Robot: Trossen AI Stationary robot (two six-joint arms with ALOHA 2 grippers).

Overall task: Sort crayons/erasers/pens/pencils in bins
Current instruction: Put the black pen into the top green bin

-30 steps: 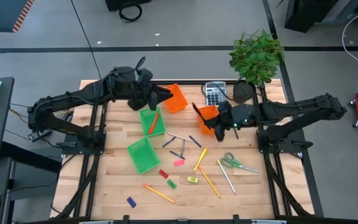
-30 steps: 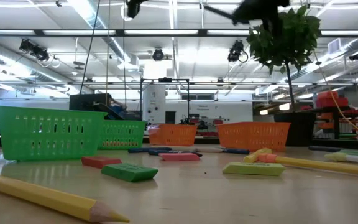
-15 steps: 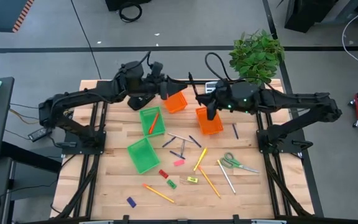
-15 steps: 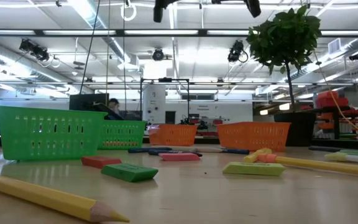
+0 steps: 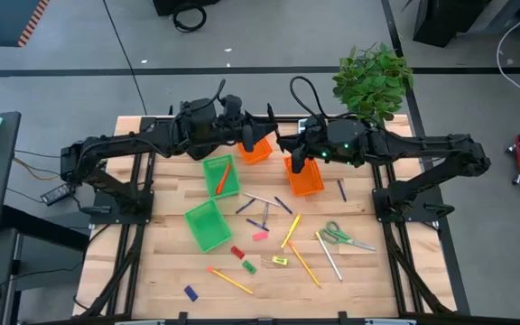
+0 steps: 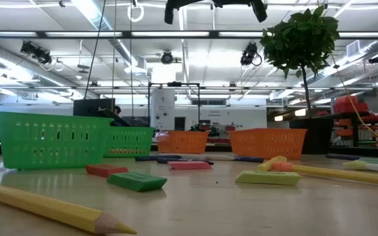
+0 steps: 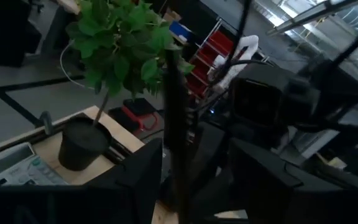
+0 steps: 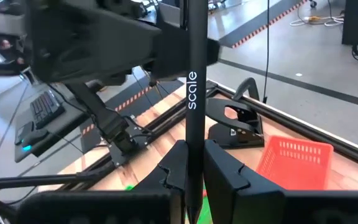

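Right hand (image 8: 188,180) grips a black pen (image 8: 194,93) upright above the far orange bins (image 5: 305,173); left hand (image 5: 258,137) facing it, fingers apart, holds nothing.

The right end effector (image 8: 188,171) clamps a black pen (image 8: 194,93) printed "scale", standing upright mid-frame. An orange bin (image 8: 291,163) sits at lower right on the worktop (image 8: 166,127).

overhead, table-level and two wrist views, all but the left wrist view sharing the orange bins (image 5: 305,176)
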